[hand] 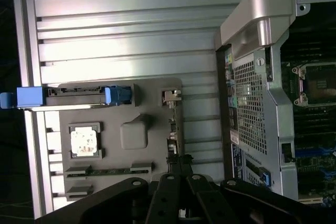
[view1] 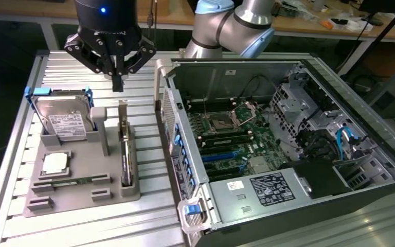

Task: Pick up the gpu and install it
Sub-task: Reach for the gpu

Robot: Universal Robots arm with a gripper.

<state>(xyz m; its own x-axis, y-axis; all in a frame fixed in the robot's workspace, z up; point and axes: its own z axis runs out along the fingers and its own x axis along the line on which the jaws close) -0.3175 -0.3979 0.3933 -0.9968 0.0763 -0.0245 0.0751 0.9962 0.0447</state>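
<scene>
Black gripper (view1: 119, 85), upper left of the exterior view, fingers together and empty, hangs maybe over the gpu (view1: 124, 154) in the grey tray (view1: 74, 199).

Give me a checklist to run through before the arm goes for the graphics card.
1. The card standing on edge in the gray holder: ok.
2. The gripper above the card, not touching: ok.
3. Nothing in the gripper: ok.
4. Fingers open for the grab: not ok, shut.
5. Computer case side open, board exposed: ok.
6. Room on the board for the card: cannot tell.
</scene>
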